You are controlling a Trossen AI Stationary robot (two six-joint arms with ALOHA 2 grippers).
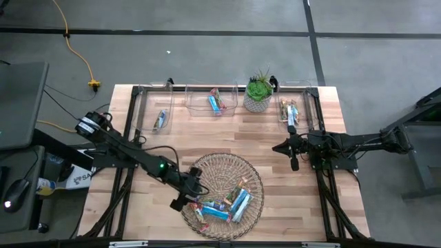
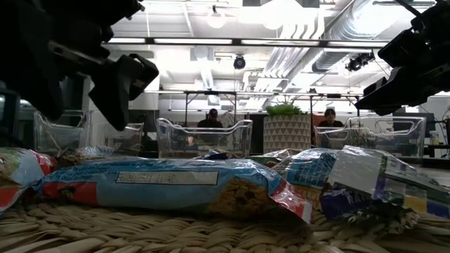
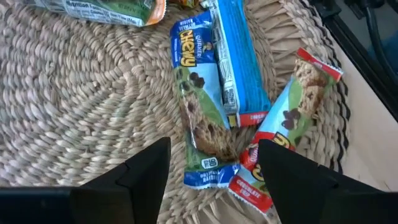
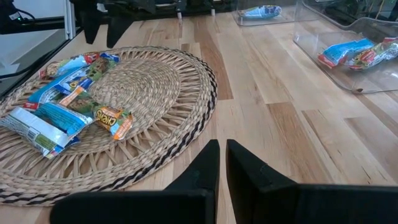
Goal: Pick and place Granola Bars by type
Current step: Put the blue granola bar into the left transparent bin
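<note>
Granola Bars [image 3: 202,112] lie heaped on the basket's [image 1: 207,169] near side. Left gripper [image 3: 211,180] hovers just above, fingers apart, empty. Best straddle one bar across its width, clear of neighbours; right gripper [image 4: 222,163], fingers together, waits mid-table.

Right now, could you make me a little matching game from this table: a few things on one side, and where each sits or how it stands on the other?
Things:
1. left gripper
2. right gripper
3. plant
4. basket

Places or states:
a. far edge, between clear bins
b. shut, above bare wood
c. open, over the bars
d. near middle of the table, holding bars

Pairs: 1-c, 2-b, 3-a, 4-d
</note>
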